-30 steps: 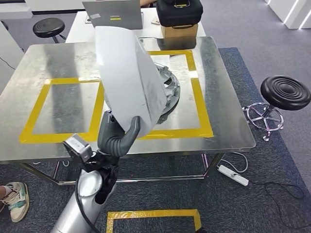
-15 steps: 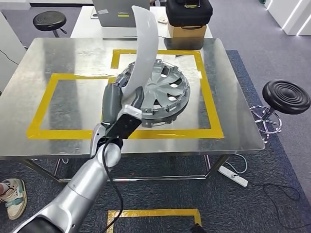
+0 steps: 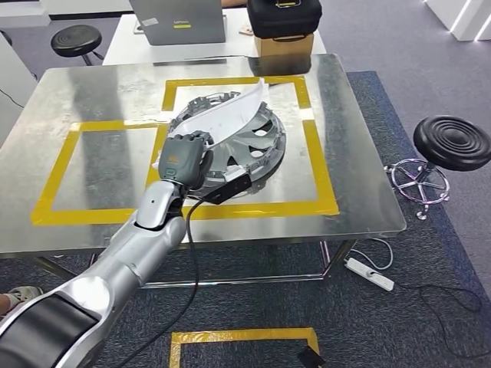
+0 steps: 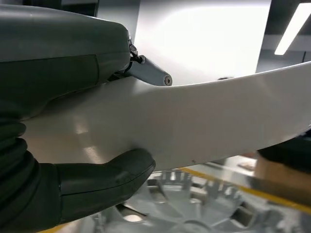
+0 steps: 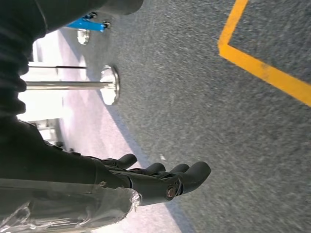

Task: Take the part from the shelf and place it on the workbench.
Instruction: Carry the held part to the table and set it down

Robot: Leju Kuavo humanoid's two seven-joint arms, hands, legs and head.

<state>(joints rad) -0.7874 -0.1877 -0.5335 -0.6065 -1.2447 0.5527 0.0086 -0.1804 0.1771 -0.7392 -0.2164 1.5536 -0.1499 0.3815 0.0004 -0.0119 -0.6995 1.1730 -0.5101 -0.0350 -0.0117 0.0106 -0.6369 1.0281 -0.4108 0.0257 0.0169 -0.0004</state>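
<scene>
The left hand point(image 3: 184, 159) grips a white curved panel point(image 3: 232, 116), smooth and slightly glossy, thin like a moulded shell with a long arched edge. In the left wrist view the thick grey thumb presses under the panel point(image 4: 205, 116) while the ribbed hand point(image 4: 55, 121) covers its near end, so that end is hidden. The panel lies low over a silver wheel cover point(image 3: 261, 146), a round plastic disc with spokes and cut-outs, which sits on the surface point(image 3: 104, 165) inside the right-hand rectangle of yellow tape point(image 3: 319, 153). Whether the panel touches the wheel cover cannot be told; it hides the cover's far left part. The surface is brushed, reflective metal with dull smears.

The right hand point(image 5: 161, 179) hangs over grey speckled carpet point(image 5: 205, 97) beside a yellow floor line point(image 5: 264, 70), its dark fingers loosely extended and apart, holding nothing.

At the far edge stand a grey laptop point(image 3: 178, 21) and a black case point(image 3: 284, 17) on a cardboard box point(image 3: 282, 46). A black ribbed stool point(image 3: 452, 143) stands to the right.
</scene>
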